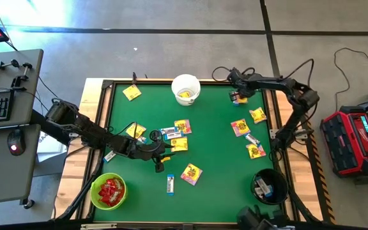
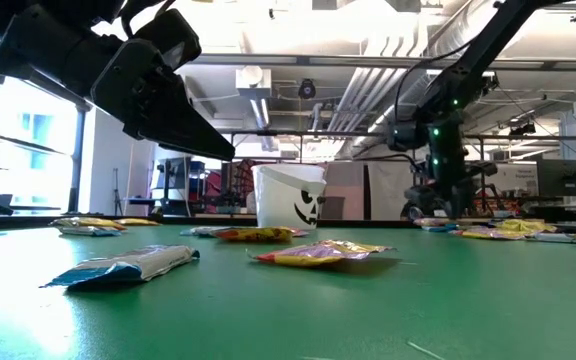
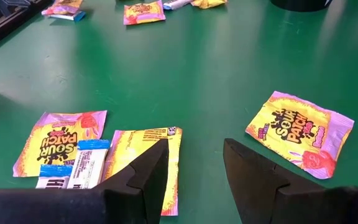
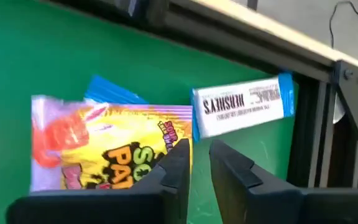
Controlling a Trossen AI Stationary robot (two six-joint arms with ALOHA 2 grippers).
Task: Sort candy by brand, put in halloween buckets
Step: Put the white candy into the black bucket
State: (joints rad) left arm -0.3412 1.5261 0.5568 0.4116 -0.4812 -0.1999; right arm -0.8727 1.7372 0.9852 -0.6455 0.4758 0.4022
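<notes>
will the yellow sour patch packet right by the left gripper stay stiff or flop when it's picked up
Probably floppy: the yellow packet looks thin, flat and creased. Likely light, so the open left gripper may slide it across the smooth green table instead of pinching it.

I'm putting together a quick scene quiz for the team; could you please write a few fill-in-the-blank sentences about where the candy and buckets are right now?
1. The lime green bucket holds only ____ packets.
2. The white bucket stands at the table's far edge and has a ____ face printed on it.
3. The left gripper hovers with its fingers ____ over the yellow packets mid-table.
4. The narrow white-and-blue bar lying alone near the front edge is between the lime green bucket and the ____ bucket.

Missing words: red; black; open; black
</notes>
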